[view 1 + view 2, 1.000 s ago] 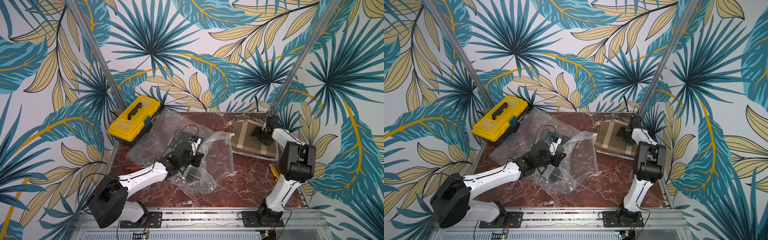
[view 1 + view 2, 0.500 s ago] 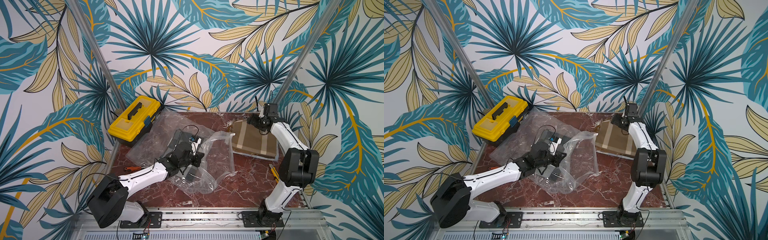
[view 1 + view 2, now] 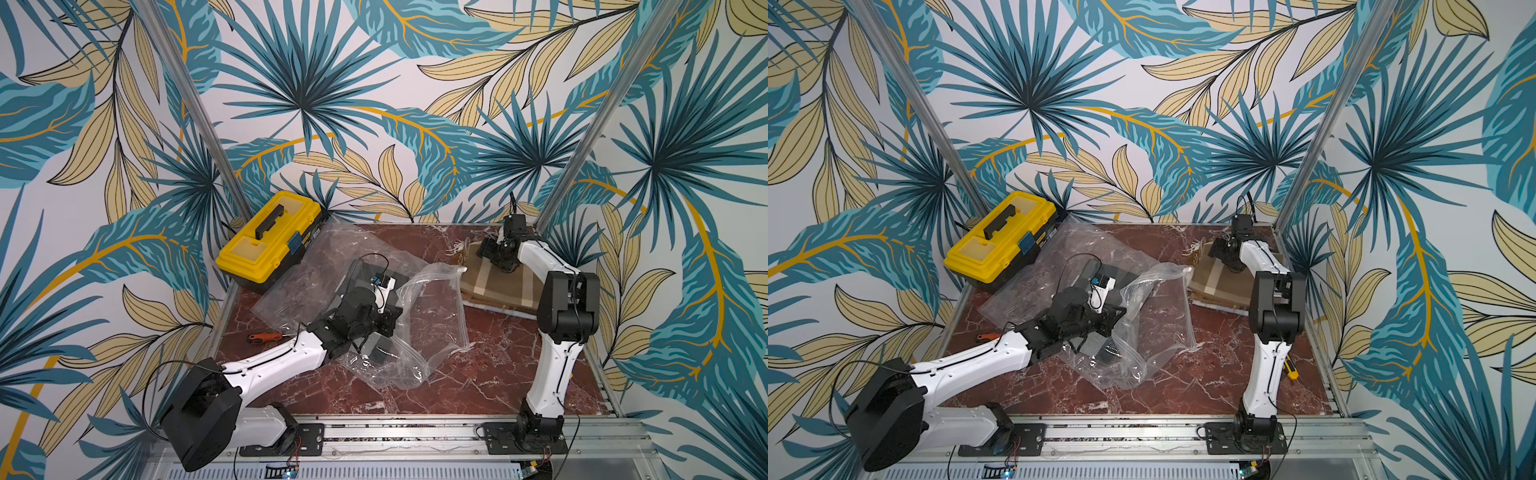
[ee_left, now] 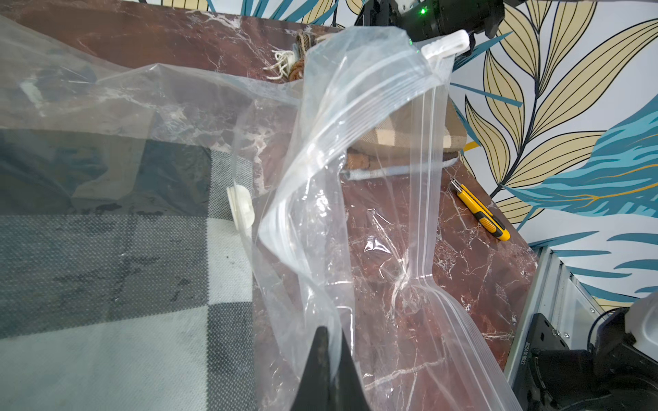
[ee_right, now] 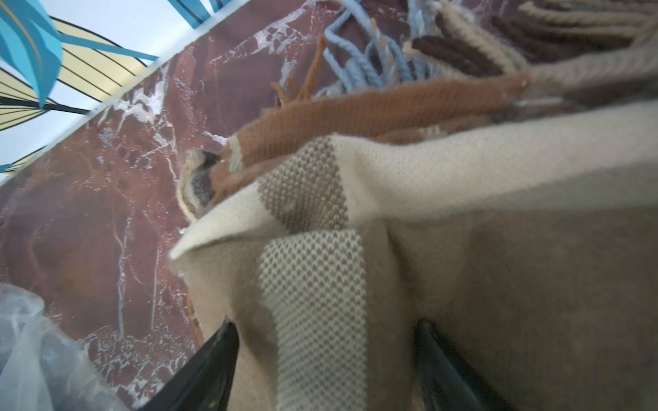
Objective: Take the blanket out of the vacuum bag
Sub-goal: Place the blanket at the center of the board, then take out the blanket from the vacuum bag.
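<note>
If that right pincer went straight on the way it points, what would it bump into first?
The folded beige-and-brown woven blanket, which lies straight ahead between the right pincer's open tips; the gap looks small, though depth is unclear.

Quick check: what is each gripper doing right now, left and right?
Left gripper: closed, pinching the film of the clear vacuum bag.
Right gripper: open, jaws wide apart over the tan blanket.

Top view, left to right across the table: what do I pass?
Toolbox → vacuum bag → tan blanket → utility knife.
</note>
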